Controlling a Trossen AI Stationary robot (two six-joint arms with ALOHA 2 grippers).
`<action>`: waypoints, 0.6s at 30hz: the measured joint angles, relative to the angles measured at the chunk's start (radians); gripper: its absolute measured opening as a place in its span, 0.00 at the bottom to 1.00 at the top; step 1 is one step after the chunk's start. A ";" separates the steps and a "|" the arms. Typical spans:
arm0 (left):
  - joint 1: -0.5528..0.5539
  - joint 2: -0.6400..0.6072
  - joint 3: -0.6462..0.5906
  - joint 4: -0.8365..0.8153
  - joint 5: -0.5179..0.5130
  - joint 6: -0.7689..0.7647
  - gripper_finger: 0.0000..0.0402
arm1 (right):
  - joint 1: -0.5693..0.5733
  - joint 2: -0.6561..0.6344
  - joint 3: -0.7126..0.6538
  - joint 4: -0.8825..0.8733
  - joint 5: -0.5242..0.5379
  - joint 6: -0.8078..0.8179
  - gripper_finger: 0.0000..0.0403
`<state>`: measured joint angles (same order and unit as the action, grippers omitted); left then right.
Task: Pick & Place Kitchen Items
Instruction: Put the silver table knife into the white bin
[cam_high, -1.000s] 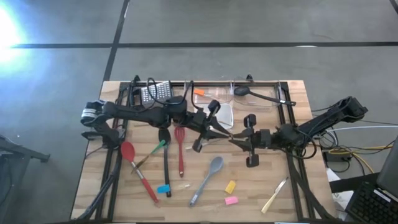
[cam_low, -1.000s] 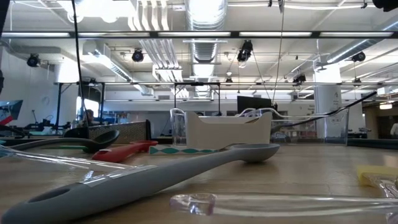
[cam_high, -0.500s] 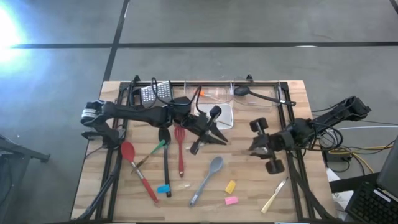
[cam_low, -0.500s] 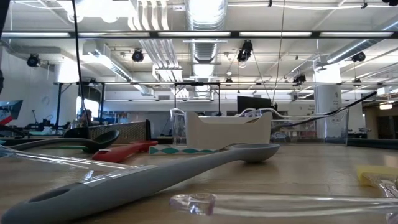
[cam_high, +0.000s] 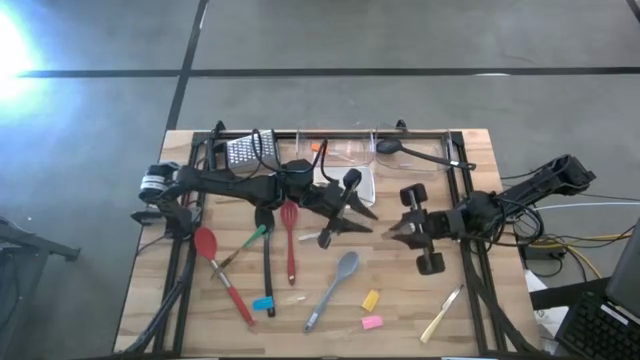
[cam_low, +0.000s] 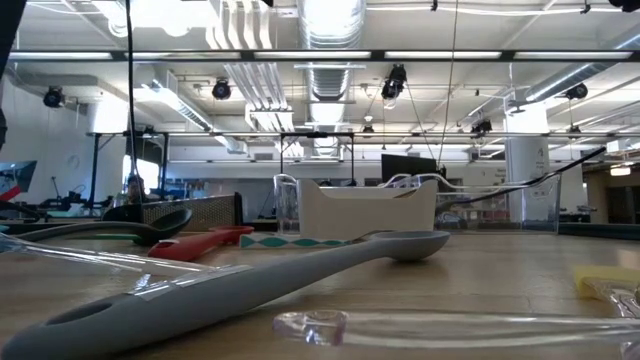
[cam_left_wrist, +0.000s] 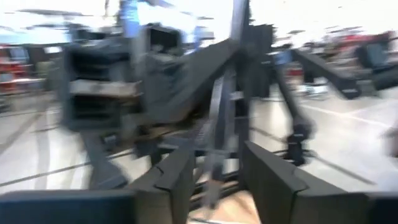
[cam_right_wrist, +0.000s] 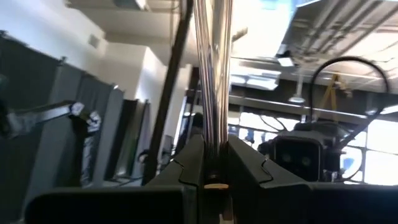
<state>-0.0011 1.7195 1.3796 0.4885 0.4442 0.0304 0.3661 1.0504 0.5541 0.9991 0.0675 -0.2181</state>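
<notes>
My right gripper (cam_high: 396, 229) is right of the table's middle, above the wood, and points toward the table's left. It is shut on a clear ribbed plastic utensil handle (cam_right_wrist: 212, 74). My left gripper (cam_high: 366, 217) is at the middle of the table, just left of the right one. It faces it, open and empty (cam_left_wrist: 217, 186). On the table lie a grey spoon (cam_high: 335, 285), a red spatula (cam_high: 290, 236), a red spoon (cam_high: 214, 258), a black spoon (cam_high: 266, 250), a pale-handled knife (cam_high: 443, 316), and blue (cam_high: 263, 303), yellow (cam_high: 371, 299) and pink (cam_high: 371, 322) pieces. My right gripper pinches the clear handle (cam_right_wrist: 211, 134) between its two fingers (cam_right_wrist: 186, 165). The handle runs on forward past the fingertips, roughly along them. The fingers come tilted well upward from the table's right side. The handle is lifted clear of the table; its far end is out of view.
A steel grater (cam_high: 250, 150), clear bins (cam_high: 345, 150) with an orange piece (cam_high: 320, 149) and a black ladle (cam_high: 415, 153), and a white tray (cam_high: 360, 186) stand along the far edge. Another clear utensil (cam_low: 450, 326) lies near the front edge.
My right gripper has drawn back from the left gripper toward the table's right edge, then come a little way back toward the left. My left gripper has shifted slightly toward the table's right.
</notes>
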 joint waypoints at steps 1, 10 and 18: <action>-0.002 0.000 0.000 -0.002 -0.034 0.009 0.40 | 0.000 0.000 0.000 0.007 0.018 -0.004 0.09; -0.013 0.000 0.002 -0.012 -0.140 0.071 0.48 | -0.039 0.039 0.075 -0.053 0.090 -0.029 0.09; -0.017 -0.001 0.008 -0.021 -0.135 0.071 0.48 | -0.072 0.114 0.181 -0.162 0.097 -0.030 0.09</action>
<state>-0.0182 1.7184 1.3880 0.4675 0.3088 0.1014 0.2943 1.1648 0.7354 0.8376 0.1648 -0.2479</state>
